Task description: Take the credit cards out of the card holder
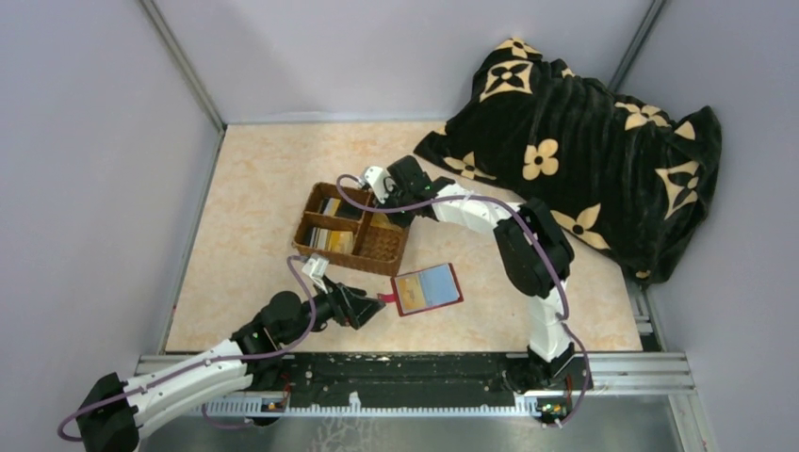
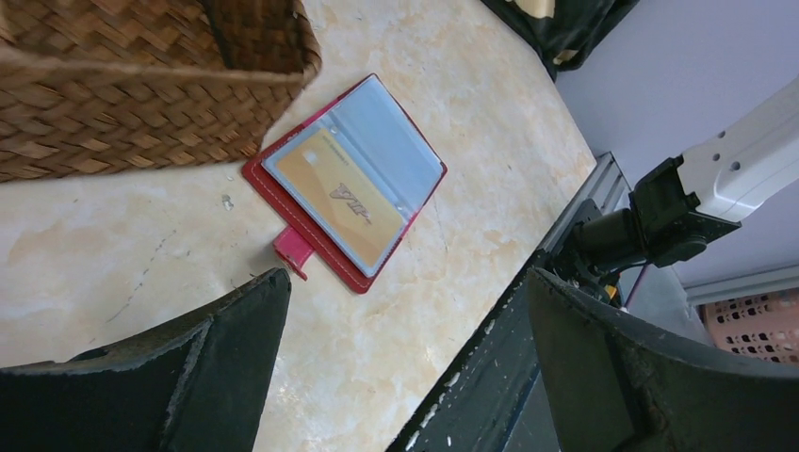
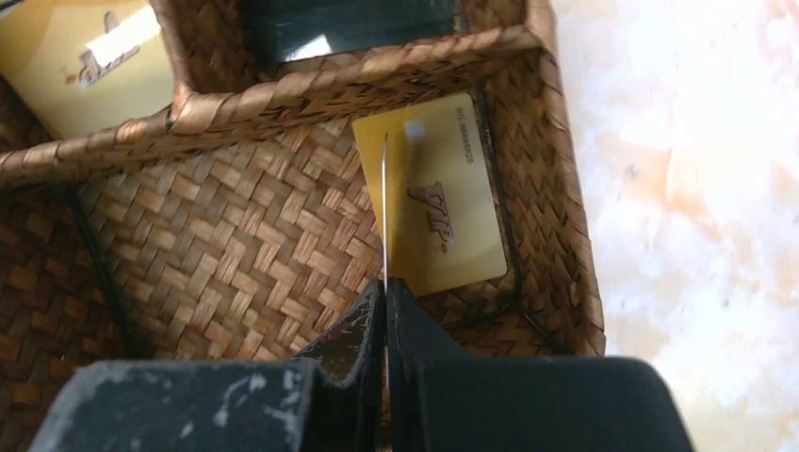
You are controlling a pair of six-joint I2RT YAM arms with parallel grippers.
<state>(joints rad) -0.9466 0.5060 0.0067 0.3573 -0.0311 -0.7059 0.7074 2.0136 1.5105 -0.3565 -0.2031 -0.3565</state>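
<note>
The red card holder [image 1: 427, 289] lies open on the table in front of the wicker basket, and an orange-yellow credit card [image 2: 344, 202] sits in its clear pocket [image 2: 391, 132]. My left gripper [image 1: 372, 309] hovers low, just left of the snap tab [image 2: 294, 250]. It [image 2: 407, 282] is open, with nothing between the fingers. My right gripper [image 1: 382, 202] hangs over the basket, shut [image 3: 384, 282] on a thin card [image 3: 384, 207] that shows edge-on. Under it a yellow card [image 3: 443, 217] lies flat in the basket's compartment.
The brown divided basket [image 1: 344, 261] holds another yellow card [image 3: 85, 66] and a dark card [image 3: 349, 24] in other compartments. A black flower-print cushion [image 1: 584, 141] fills the back right corner. A metal rail [image 1: 405, 372] runs along the near edge, and grey walls enclose the table.
</note>
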